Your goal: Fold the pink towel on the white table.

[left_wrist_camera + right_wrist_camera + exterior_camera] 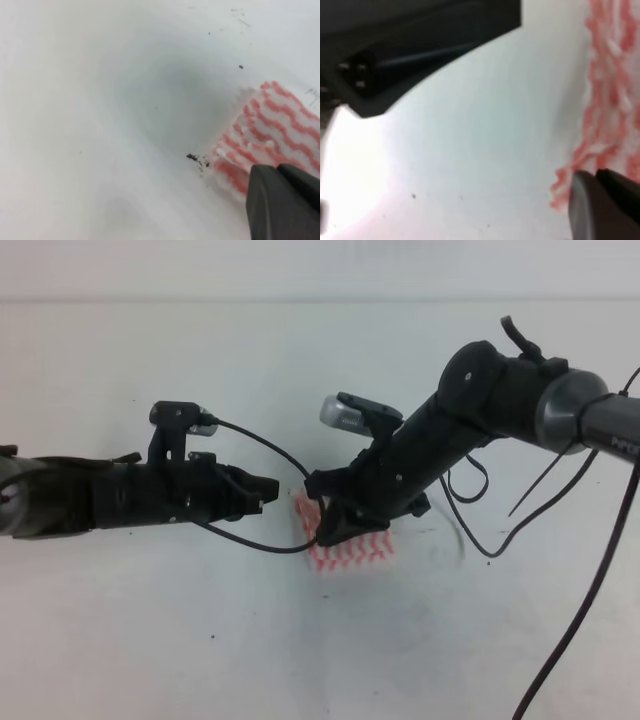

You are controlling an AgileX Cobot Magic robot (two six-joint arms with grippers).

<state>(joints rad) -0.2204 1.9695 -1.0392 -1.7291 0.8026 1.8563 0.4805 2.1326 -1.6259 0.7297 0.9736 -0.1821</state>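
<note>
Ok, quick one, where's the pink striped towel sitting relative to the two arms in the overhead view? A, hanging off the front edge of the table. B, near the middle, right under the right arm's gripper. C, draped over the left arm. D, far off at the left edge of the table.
B: the pink towel lies on the white table near the middle, partly hidden under the right gripper, with the left gripper just beside it.

One thin cloth with pink-red and white wavy stripes (pixel 350 550) lies on one large plain white worktop (pixel 150 640). Two black robot arms reach over it, each ending in one dark end effector: left (pixel 268 492), right (pixel 330 530). Each arm carries one wrist camera.
</note>
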